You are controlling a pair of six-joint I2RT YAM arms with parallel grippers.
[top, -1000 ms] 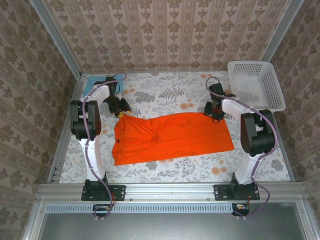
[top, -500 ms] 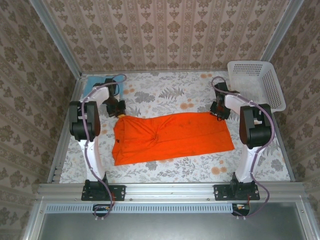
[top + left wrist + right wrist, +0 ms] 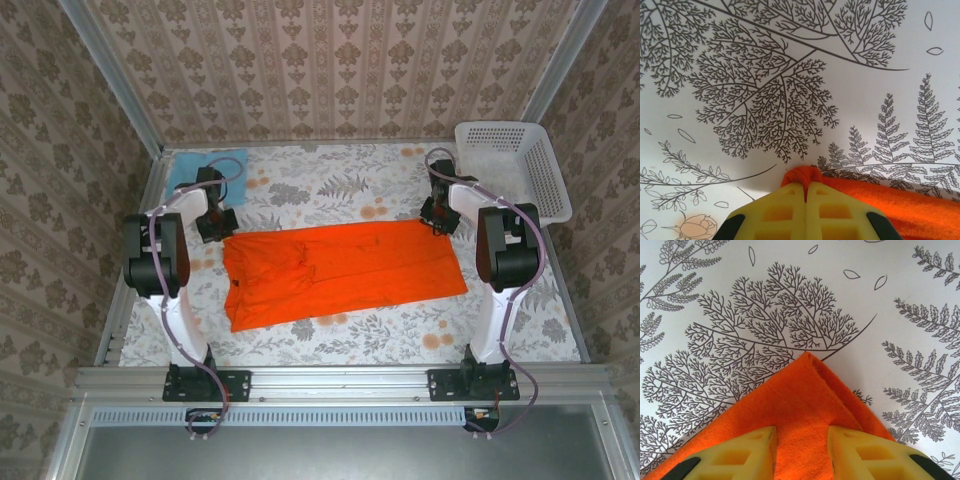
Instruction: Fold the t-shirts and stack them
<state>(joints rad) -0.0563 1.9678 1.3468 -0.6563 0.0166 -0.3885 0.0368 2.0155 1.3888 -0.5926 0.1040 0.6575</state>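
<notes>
We see the flower-printed table [image 3: 330, 190] under both grippers. The orange t-shirt [image 3: 340, 270] lies spread flat between them, with one far corner at each pair of fingers. The white basket [image 3: 548, 180] sits beyond and outboard of the right gripper [image 3: 438, 218]. The sky-blue t-shirt [image 3: 190, 168] lies just beyond the left gripper [image 3: 218, 228]. Our left fingers [image 3: 785, 205] are clenched on a nub of orange cloth at their tips. Our right fingers [image 3: 752, 450] stand parted, the shirt's corner lying flat in the gap and poking past their tips.
</notes>
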